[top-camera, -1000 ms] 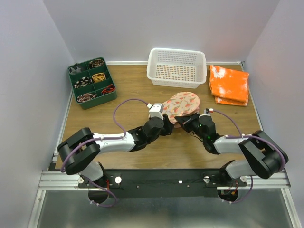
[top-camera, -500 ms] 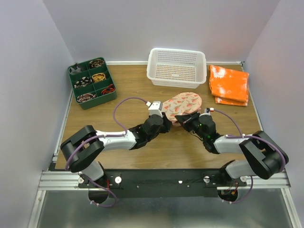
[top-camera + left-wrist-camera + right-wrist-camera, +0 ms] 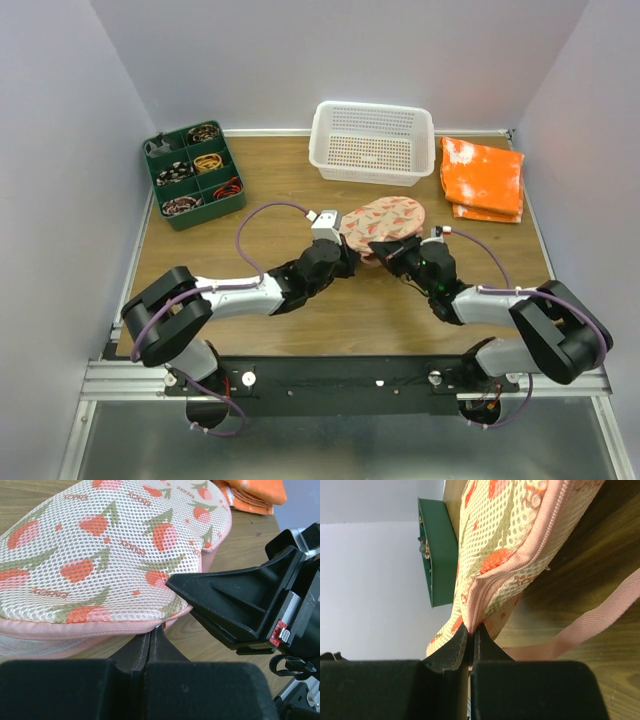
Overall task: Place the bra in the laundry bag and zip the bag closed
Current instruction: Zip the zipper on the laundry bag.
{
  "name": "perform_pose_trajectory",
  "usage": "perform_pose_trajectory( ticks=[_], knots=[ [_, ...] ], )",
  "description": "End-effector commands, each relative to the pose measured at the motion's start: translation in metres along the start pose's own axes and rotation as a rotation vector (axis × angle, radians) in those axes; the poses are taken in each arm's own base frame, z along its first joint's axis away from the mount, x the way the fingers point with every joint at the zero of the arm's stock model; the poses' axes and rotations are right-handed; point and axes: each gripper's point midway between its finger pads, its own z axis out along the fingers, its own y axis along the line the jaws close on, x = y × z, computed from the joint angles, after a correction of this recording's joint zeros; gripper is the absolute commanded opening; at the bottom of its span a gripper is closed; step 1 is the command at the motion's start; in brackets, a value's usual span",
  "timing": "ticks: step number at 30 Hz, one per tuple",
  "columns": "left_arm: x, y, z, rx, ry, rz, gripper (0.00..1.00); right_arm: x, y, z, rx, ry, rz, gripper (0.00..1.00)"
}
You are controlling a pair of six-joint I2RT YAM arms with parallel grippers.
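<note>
Both grippers met at the lower-left rim of the laundry bag (image 3: 385,218), mid-frame in the overhead view. The left gripper (image 3: 152,634) had its fingers pressed together at the pink zip edge, apparently nipping it. The right gripper (image 3: 470,632) was likewise closed on the zip seam. Judged purpose: one steadies the rim while the other draws the zip.

The bra was not visible in any view; presumably inside the bag, unconfirmed.

A loose pink strap (image 3: 580,630) lay beside the right fingers and could snag. The white basket (image 3: 372,172) sat just above the bag. The orange cloth (image 3: 483,178) at upper right and the green tray (image 3: 212,213) at upper left were well apart.
</note>
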Motion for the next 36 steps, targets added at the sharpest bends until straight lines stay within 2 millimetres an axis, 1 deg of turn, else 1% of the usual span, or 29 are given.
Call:
perform_pose_trajectory(
  ticks=[1, 2, 3, 4, 5, 6, 8, 10, 11, 19, 20, 21, 23, 25, 26, 27, 28, 29, 30, 31, 32, 34, 35, 36],
  knots=[
    [-0.018, 0.008, -0.011, -0.02, -0.055, 0.018, 0.0, -0.009, 0.008, 0.0, 0.012, -0.037, -0.039, 0.1],
    [-0.015, 0.013, -0.013, -0.033, -0.047, 0.023, 0.0, -0.01, 0.003, 0.0, 0.04, -0.039, -0.047, 0.1],
    [-0.017, 0.013, -0.017, -0.03, -0.053, 0.028, 0.0, -0.013, 0.001, 0.0, 0.055, -0.054, -0.049, 0.08],
    [-0.017, 0.014, -0.018, -0.031, -0.052, 0.034, 0.0, -0.016, 0.004, -0.001, 0.058, -0.065, -0.054, 0.07],
    [-0.013, 0.02, -0.021, -0.049, -0.045, 0.041, 0.0, -0.018, 0.0, -0.002, 0.076, -0.071, -0.06, 0.06],
    [-0.016, 0.02, -0.024, -0.049, -0.05, 0.041, 0.0, -0.022, -0.002, -0.002, 0.086, -0.088, -0.059, 0.06],
    [-0.012, 0.026, -0.028, -0.058, -0.041, 0.058, 0.0, -0.025, -0.005, -0.004, 0.105, -0.097, -0.061, 0.04],
    [-0.014, 0.027, -0.032, -0.059, -0.043, 0.059, 0.0, -0.03, -0.008, -0.005, 0.122, -0.11, -0.06, 0.03],
    [-0.012, 0.029, -0.033, -0.061, -0.037, 0.063, 0.0, -0.031, -0.006, -0.006, 0.115, -0.113, -0.06, 0.03],
    [-0.012, 0.039, -0.044, -0.09, -0.041, 0.063, 0.0, -0.04, -0.02, -0.008, 0.168, -0.125, -0.054, 0.02],
    [-0.008, 0.044, -0.046, -0.102, -0.032, 0.071, 0.0, -0.043, -0.021, -0.008, 0.175, -0.128, -0.054, 0.02],
    [-0.009, 0.045, -0.048, -0.101, -0.034, 0.083, 0.0, -0.046, -0.024, -0.008, 0.184, -0.126, -0.055, 0.03],
    [-0.003, 0.053, -0.053, -0.122, -0.014, 0.098, 0.0, -0.05, -0.02, -0.006, 0.18, -0.125, -0.085, 0.03],
    [-0.005, 0.052, -0.057, -0.107, -0.018, 0.096, 0.0, -0.048, -0.02, 0.001, 0.195, -0.08, -0.144, 0.05],
    [-0.001, 0.051, -0.059, -0.091, -0.003, 0.095, 0.0, -0.052, -0.001, 0.009, 0.179, -0.069, -0.214, 0.04],
    [-0.003, 0.047, -0.062, -0.073, -0.009, 0.086, 0.0, -0.046, -0.006, 0.01, 0.219, -0.016, -0.253, 0.04],
    [-0.002, 0.046, -0.063, -0.066, -0.006, 0.081, 0.0, -0.041, -0.004, 0.013, 0.215, 0.025, -0.284, 0.05],
    [0.001, 0.043, -0.066, -0.055, 0.004, 0.081, 0.0, -0.041, 0.004, 0.019, 0.208, 0.049, -0.335, 0.05],
    [0.002, 0.041, -0.067, -0.047, 0.005, 0.081, 0.0, -0.033, -0.002, 0.018, 0.228, 0.109, -0.354, 0.05],
    [0.0, 0.037, -0.07, -0.035, -0.001, 0.078, 0.0, -0.028, -0.001, 0.019, 0.227, 0.142, -0.366, 0.05],
    [0.001, 0.034, -0.072, -0.027, 0.001, 0.082, 0.0, -0.026, -0.003, 0.019, 0.237, 0.167, -0.39, 0.05],
    [0.005, 0.027, -0.076, -0.019, 0.008, 0.093, 0.0, -0.021, -0.006, 0.016, 0.273, 0.212, -0.384, 0.05],
    [0.008, 0.027, -0.077, -0.019, 0.015, 0.095, 0.0, -0.02, -0.01, 0.014, 0.292, 0.221, -0.389, 0.07],
    [0.011, 0.021, -0.079, -0.003, 0.022, 0.099, 0.0, -0.02, -0.012, 0.009, 0.317, 0.229, -0.384, 0.14]
  ],
)
